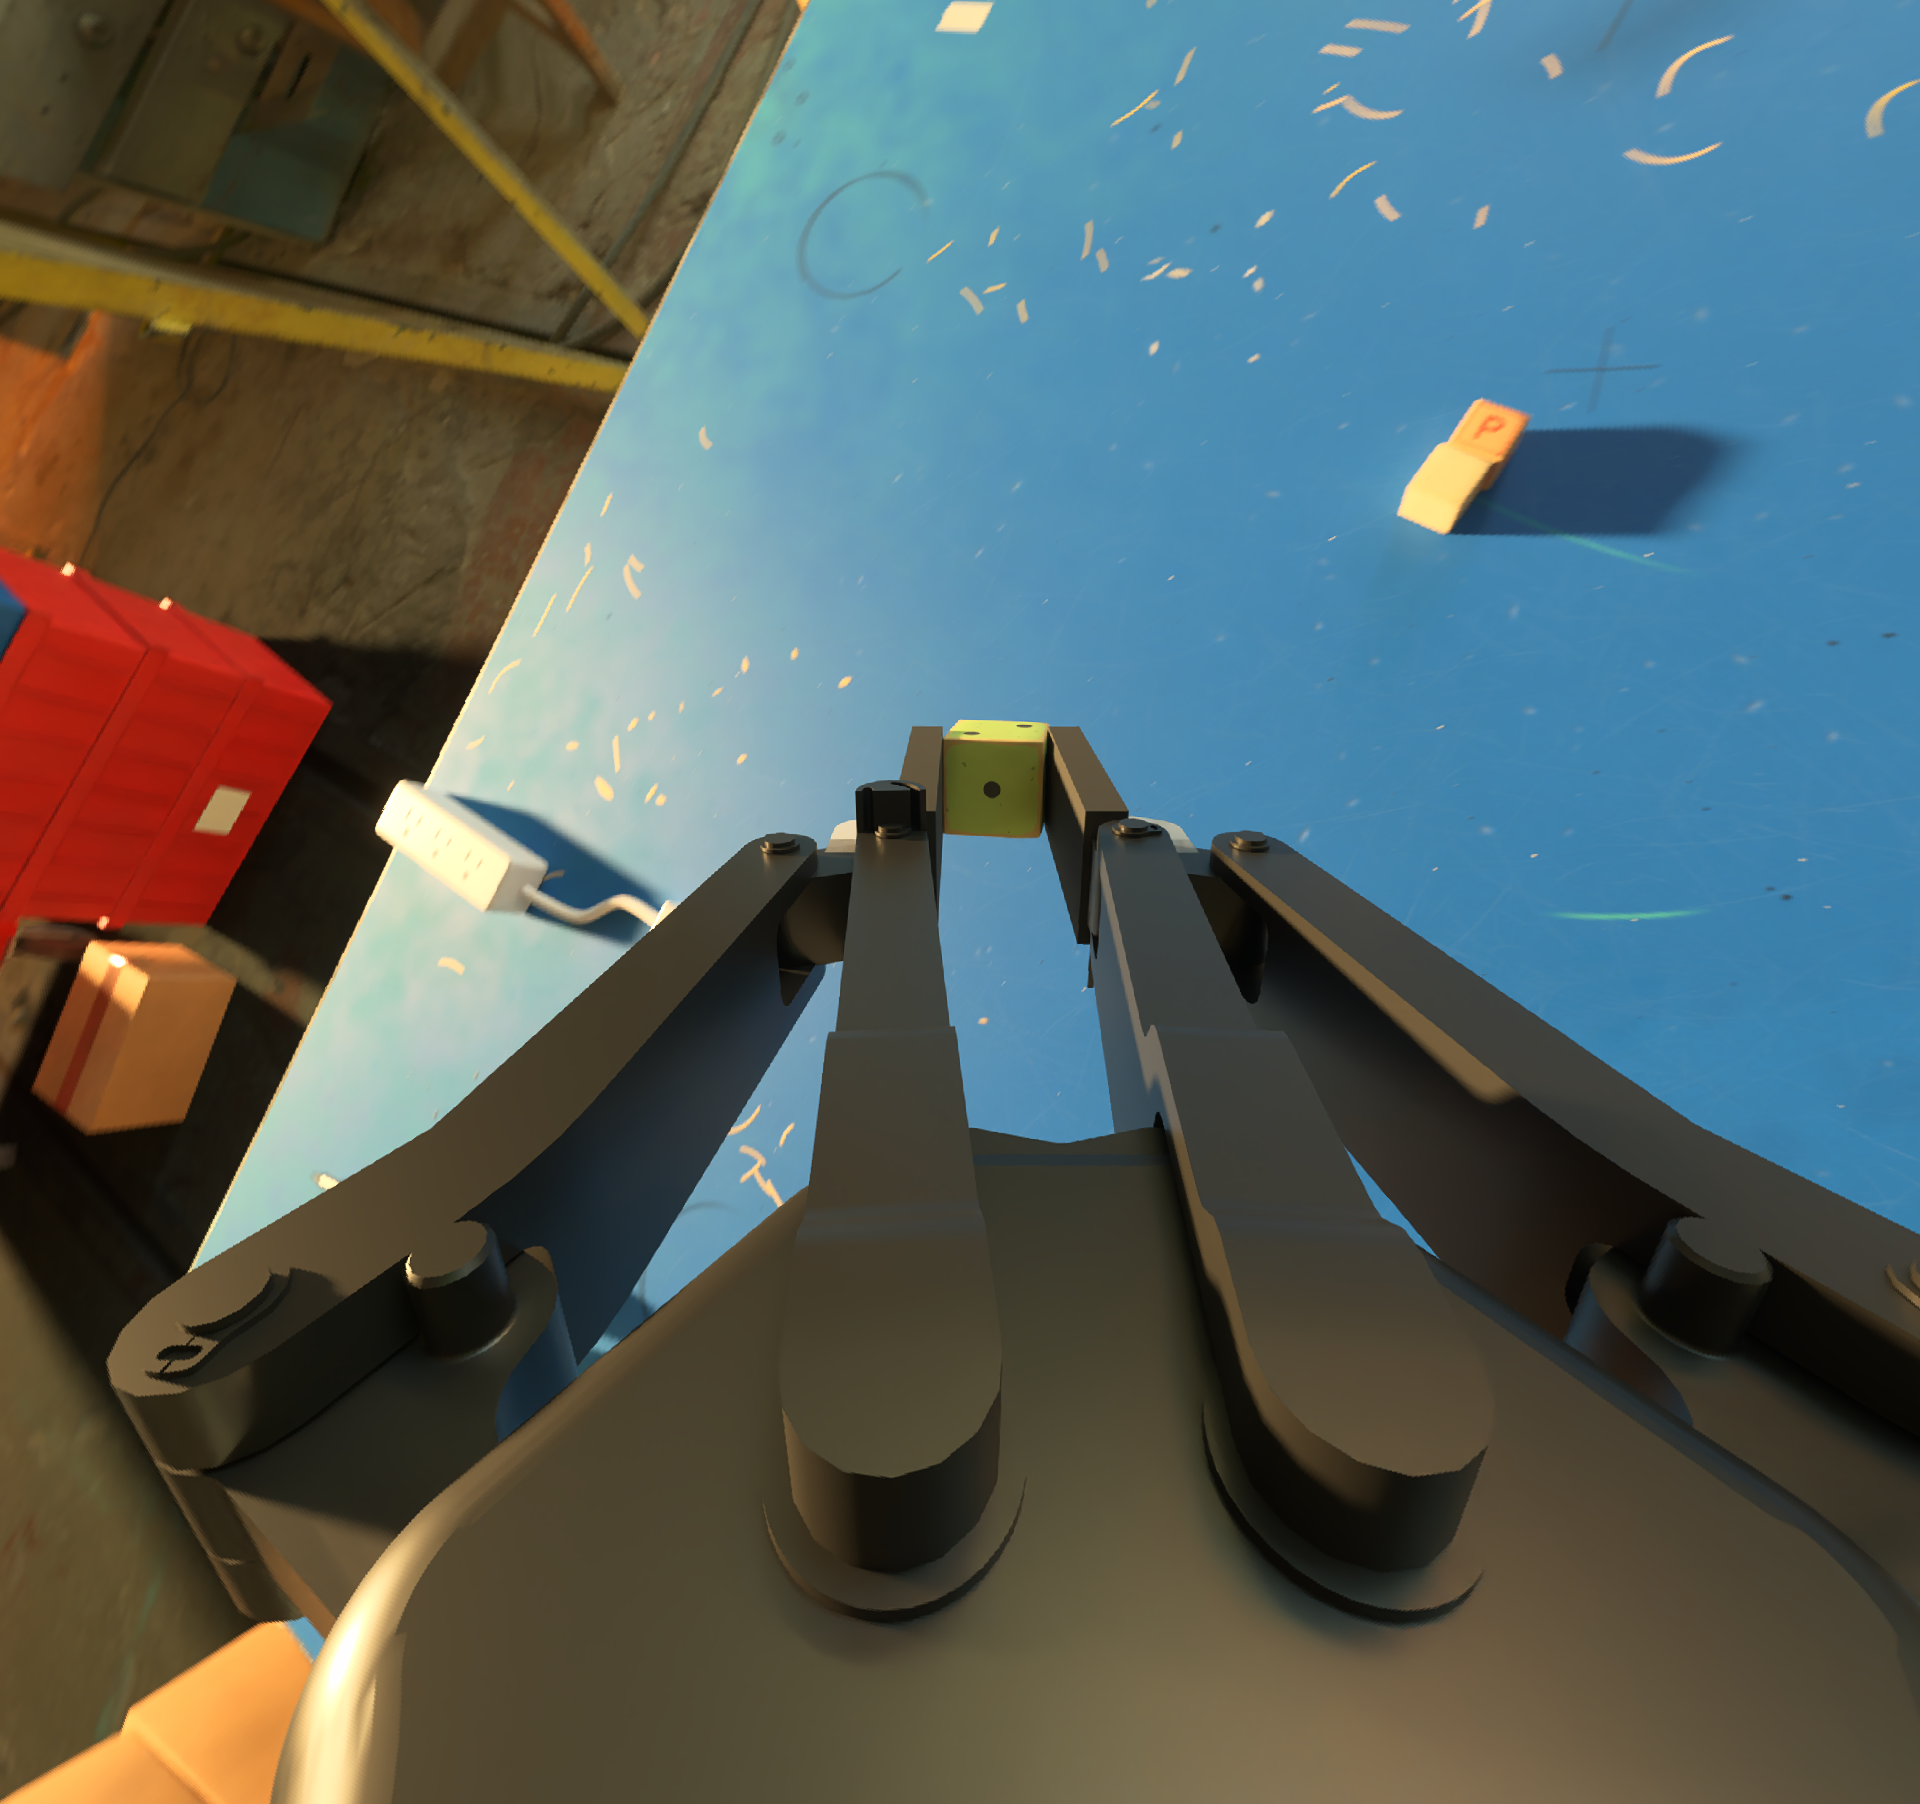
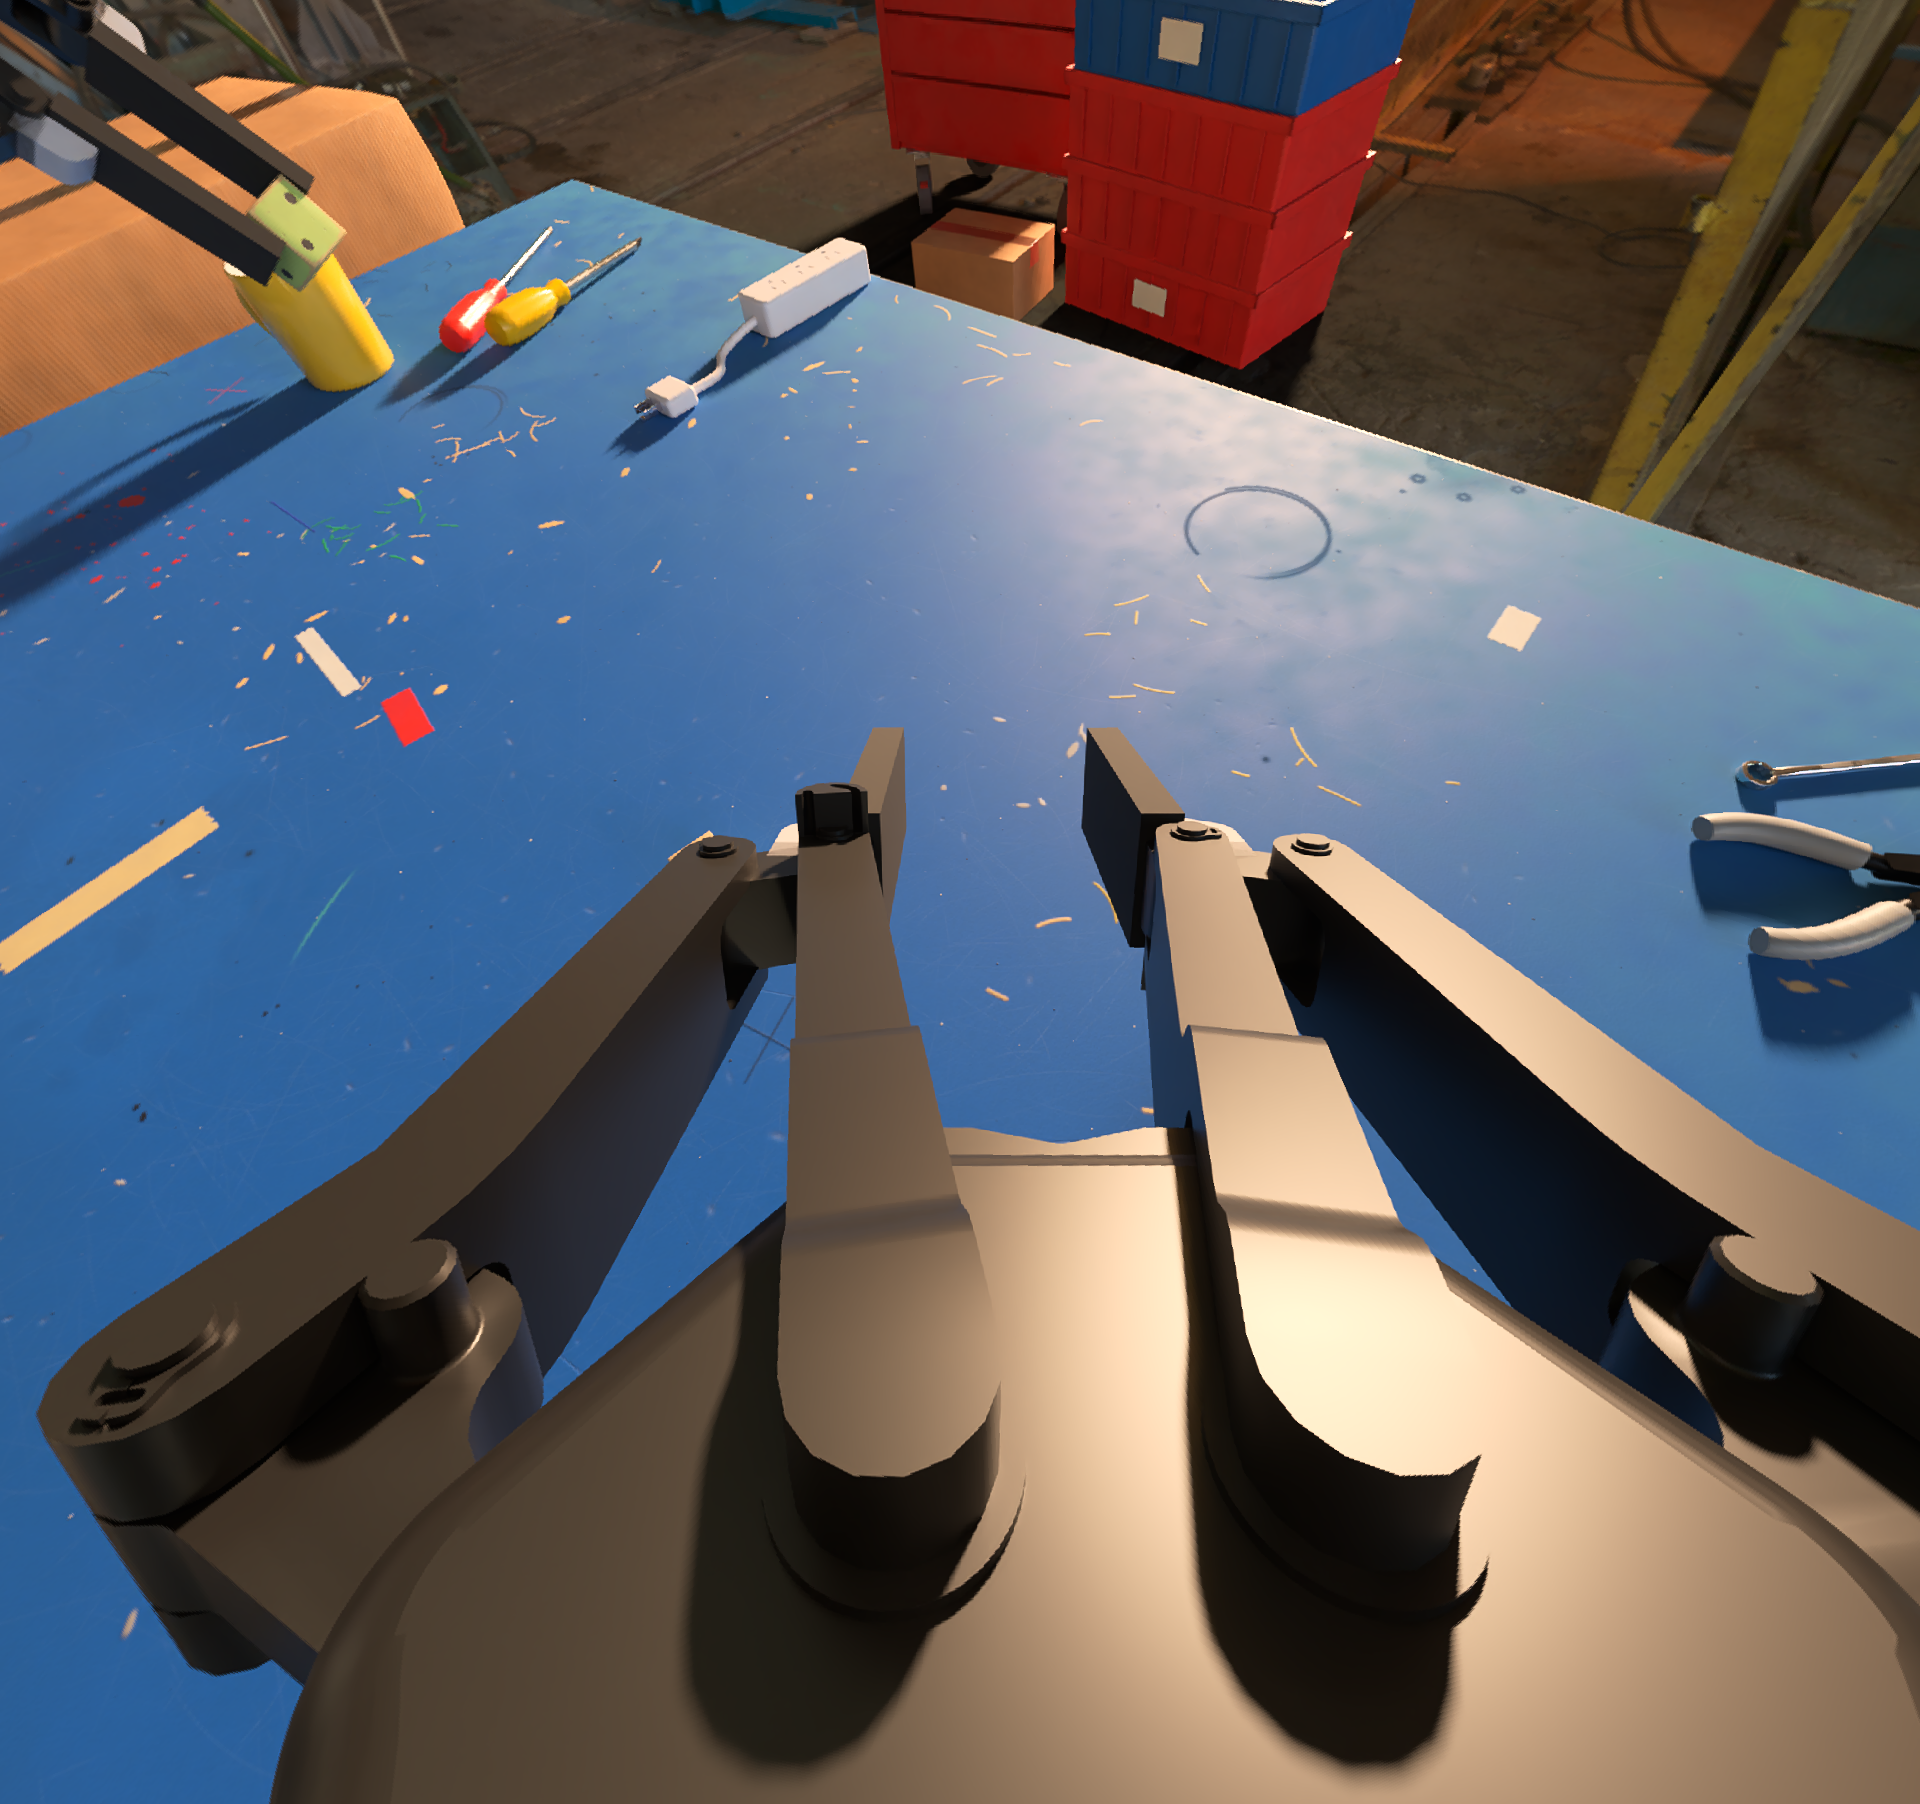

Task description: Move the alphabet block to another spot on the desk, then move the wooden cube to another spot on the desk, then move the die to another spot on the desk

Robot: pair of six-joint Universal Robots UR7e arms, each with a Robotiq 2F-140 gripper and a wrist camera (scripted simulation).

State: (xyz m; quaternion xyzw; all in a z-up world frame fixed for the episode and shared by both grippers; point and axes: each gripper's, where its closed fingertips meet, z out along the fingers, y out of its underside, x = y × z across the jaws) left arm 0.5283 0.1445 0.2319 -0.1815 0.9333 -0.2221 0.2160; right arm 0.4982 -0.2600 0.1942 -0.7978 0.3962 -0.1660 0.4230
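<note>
Blue desk (image 1: 1351,715) — left hand (image 1: 994,767) clamps the die (image 1: 992,780), right hand (image 2: 992,778) spread — lettered alphabet block (image 1: 1488,429) apart.

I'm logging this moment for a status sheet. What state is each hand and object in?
left hand: shut on the die, off the desk
die: held between the fingers
alphabet block: on the desk, touching the wooden cube
wooden cube: on the desk
right hand: open, empty
power strip: unplugged, on the desk
</note>
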